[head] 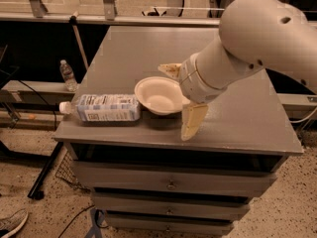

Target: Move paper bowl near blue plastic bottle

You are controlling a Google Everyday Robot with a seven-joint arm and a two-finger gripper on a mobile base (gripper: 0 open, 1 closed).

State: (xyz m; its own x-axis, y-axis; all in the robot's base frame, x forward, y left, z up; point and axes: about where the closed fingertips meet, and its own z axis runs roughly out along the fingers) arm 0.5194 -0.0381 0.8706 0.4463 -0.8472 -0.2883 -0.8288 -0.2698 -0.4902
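The paper bowl (157,96) sits upright on the grey cabinet top (237,108), near its front edge. Its left rim is right beside the blue plastic bottle (106,107), touching it or nearly so. The bottle lies on its side with its white cap pointing left, at the top's front left. My gripper (175,102) is open at the bowl's right side. One tan finger (170,69) is behind the bowl's far rim and the other (192,122) points down toward the front edge. Neither finger grips the bowl. The big white arm reaches in from the upper right.
A small clear round water bottle (68,76) stands on a lower ledge left of the cabinet. Drawers (171,182) are below the top. A shoe (12,223) and cables lie on the floor at the lower left.
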